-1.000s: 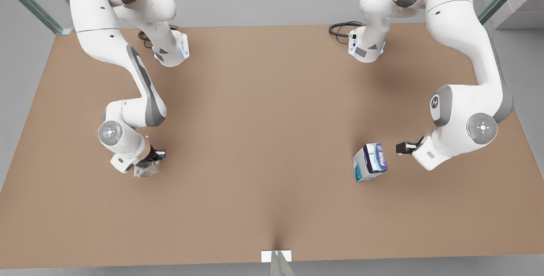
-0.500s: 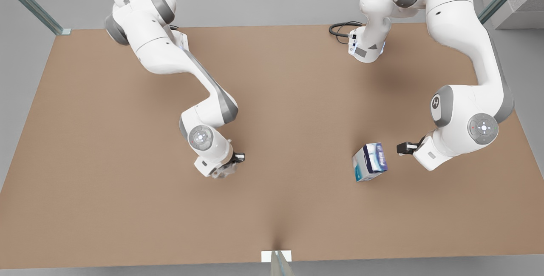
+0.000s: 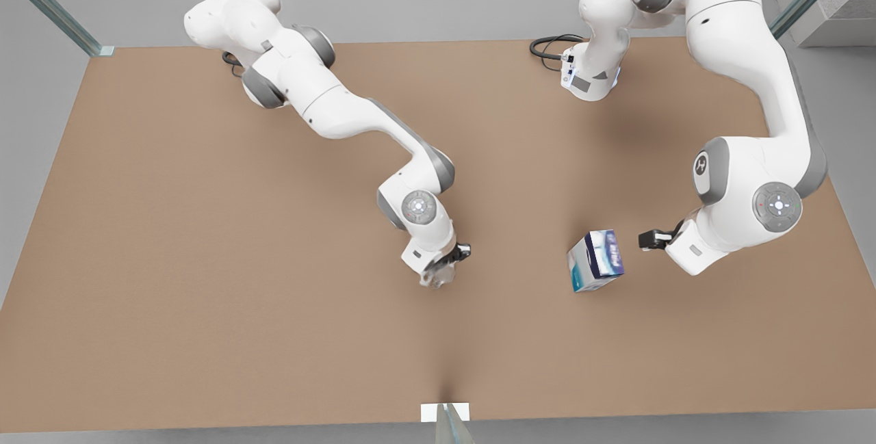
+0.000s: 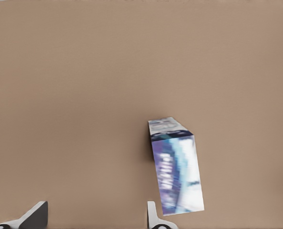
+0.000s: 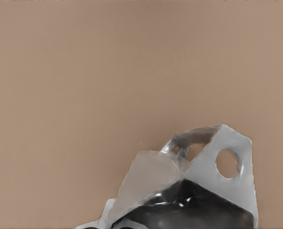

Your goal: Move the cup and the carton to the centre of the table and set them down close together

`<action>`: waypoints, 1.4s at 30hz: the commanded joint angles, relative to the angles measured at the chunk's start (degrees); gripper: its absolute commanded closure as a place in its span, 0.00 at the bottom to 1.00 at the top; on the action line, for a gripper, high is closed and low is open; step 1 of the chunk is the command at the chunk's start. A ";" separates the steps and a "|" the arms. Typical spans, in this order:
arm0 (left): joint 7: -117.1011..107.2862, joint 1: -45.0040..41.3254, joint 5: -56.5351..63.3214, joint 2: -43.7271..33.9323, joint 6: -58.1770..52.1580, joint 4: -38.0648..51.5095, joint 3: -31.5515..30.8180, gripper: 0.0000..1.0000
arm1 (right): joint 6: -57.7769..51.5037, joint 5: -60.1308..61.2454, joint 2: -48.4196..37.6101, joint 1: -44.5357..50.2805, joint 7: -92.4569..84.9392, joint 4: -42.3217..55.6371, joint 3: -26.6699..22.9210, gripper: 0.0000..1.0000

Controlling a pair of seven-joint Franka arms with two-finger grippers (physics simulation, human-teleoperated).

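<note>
The right claw (image 3: 443, 273), seemingly shut around the cup (image 5: 189, 186), hangs mid-desk, while the left claw (image 3: 643, 239) waits open just right of the carton (image 3: 596, 260).

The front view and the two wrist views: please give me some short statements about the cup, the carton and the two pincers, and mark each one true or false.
1. The right pincer holds the cup. True.
2. The carton is gripped by the left pincer. False: the carton stands on the table, and the left pincer is open beside it, not touching.
3. The cup and the carton are already touching. False: bare table lies between them in the front view.
4. The carton is toward the front view's right of the cup. True.
5. The carton shows blue and white faces. True.
</note>
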 commanded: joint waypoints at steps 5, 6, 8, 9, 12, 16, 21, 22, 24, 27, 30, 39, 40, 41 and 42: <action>-12.03 -0.33 -5.12 -3.65 6.08 -8.38 -0.62 0.00 | 0.47 -0.43 0.39 0.68 -0.35 -0.01 -1.50 0.63; -13.00 -0.33 -5.20 -3.56 5.81 -8.56 -0.62 0.00 | 0.30 -0.35 0.39 0.68 -0.35 -0.01 -1.58 0.56; -13.53 -0.68 -5.20 -3.38 6.16 -10.49 -0.70 0.00 | 0.56 -0.35 0.30 0.68 -0.08 -0.10 -1.41 0.51; -13.62 -1.73 -5.29 -3.38 6.69 -12.07 -0.70 0.00 | 0.65 -0.34 0.39 0.68 0.00 -0.10 -1.41 0.51; -14.41 -3.93 -6.52 -2.94 9.85 -14.18 -0.79 0.00 | 0.82 -0.34 0.30 0.68 0.71 -0.10 -1.41 0.28; -9.58 -5.25 -5.38 -2.50 10.91 -14.18 -0.62 0.00 | 3.55 -0.34 0.30 0.77 0.79 -0.36 -1.32 0.27; -10.11 -5.77 -3.80 -1.36 10.91 -13.92 -0.62 0.00 | 2.58 -0.17 -0.32 0.95 0.88 -0.45 -1.32 0.27; -10.37 -5.78 -3.88 -0.66 10.91 -13.57 -0.62 0.00 | 2.58 0.01 -0.32 0.95 0.88 -0.45 -1.41 0.27; -10.55 -5.86 -3.88 0.84 11.00 -13.30 -0.62 0.00 | 2.41 0.27 -0.93 0.95 0.79 -0.45 -1.32 0.27; -10.46 -5.77 -3.80 2.15 11.35 -13.21 -0.62 0.00 | 1.18 0.27 -3.57 0.77 0.71 -0.80 -1.32 0.27; -10.46 -5.78 -3.80 4.18 11.26 -12.86 -0.62 0.00 | -0.05 0.36 -13.14 -3.79 -0.17 -9.05 -1.32 0.12; -10.46 -5.86 -3.80 4.53 10.91 -12.77 -0.62 0.44 | -19.21 -0.26 -43.56 -31.48 -25.48 -31.83 -1.58 0.00; -10.46 -5.86 -3.80 4.53 10.91 -12.77 -0.62 0.44 | -24.40 -0.17 -44.44 -35.08 -29.34 -30.51 -1.58 0.00; -10.46 -5.86 -3.80 4.53 11.00 -12.86 -0.62 0.44 | -28.88 0.27 -44.70 -36.58 -31.73 -28.31 -2.55 0.00; -10.46 -5.86 -3.80 4.53 10.91 -12.86 -0.62 0.44 | -29.23 -0.61 -45.31 -36.93 -32.33 -28.05 -3.25 0.00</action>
